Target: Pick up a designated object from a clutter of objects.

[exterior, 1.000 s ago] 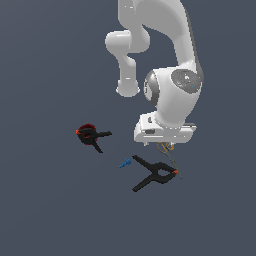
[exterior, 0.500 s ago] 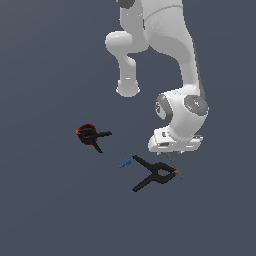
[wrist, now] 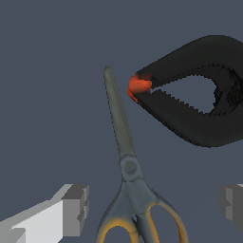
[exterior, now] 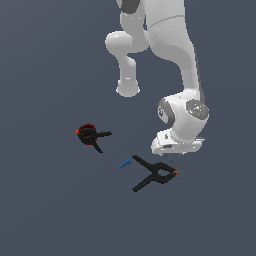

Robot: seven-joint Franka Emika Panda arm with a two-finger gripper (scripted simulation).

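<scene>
Open gripper point(wrist: 152, 204) straddles the scissors point(wrist: 129, 166) lying flat beside the clamp point(wrist: 199, 102): light, rigid, probably slick metal, lying low, best pinched at the pivot above the handles.

Arm bent low, end effector point(wrist: 154, 204) fingers spread wide.

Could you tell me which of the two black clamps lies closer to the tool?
The larger clamp beside the scissors, under the tool; the smaller clamp lies far off.
</scene>
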